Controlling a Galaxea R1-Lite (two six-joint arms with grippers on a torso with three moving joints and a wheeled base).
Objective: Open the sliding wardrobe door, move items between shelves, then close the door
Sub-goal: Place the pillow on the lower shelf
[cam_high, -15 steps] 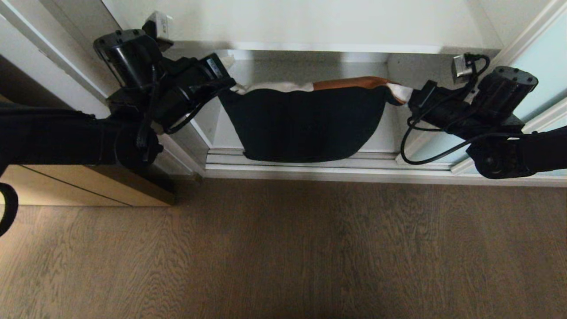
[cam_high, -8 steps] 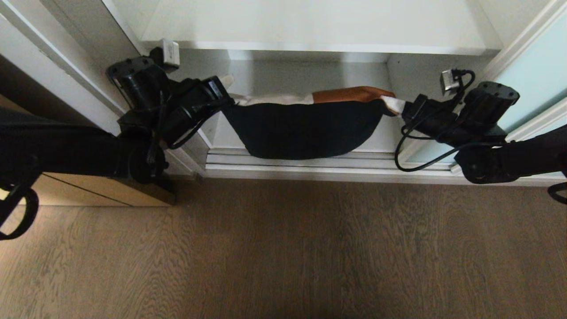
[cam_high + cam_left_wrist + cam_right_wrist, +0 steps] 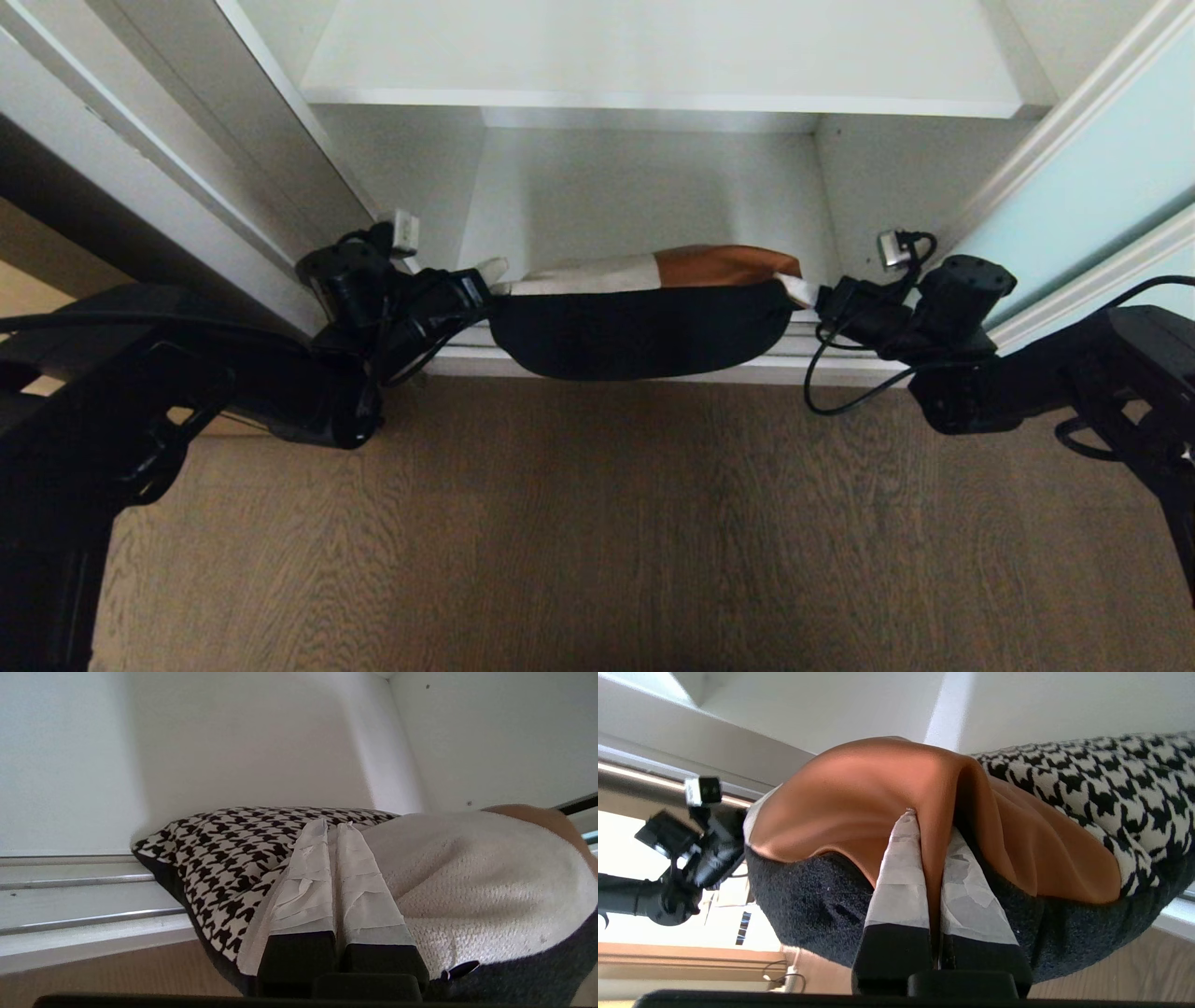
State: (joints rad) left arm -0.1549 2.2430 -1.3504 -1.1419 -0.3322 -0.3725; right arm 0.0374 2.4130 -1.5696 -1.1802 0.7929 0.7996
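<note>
Head view: sliding wardrobe door (image 3: 1083,159) at three o'clock stands open; cushion (image 3: 644,322) hangs at centre over the wardrobe's threshold, left gripper (image 3: 485,280) and right gripper (image 3: 808,291) clamped on its corners. Placing on a shelf (image 3: 653,56) and closing remain.

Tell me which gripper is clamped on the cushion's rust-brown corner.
The right gripper: its jaws pinch a fold of rust-brown fabric on the cushion. The left gripper grips the opposite end, at the beige and houndstooth patches.

dim floor (image 3: 597,523), bright wardrobe interior, backlit glare behind cushion (image 3: 822,905).
</note>
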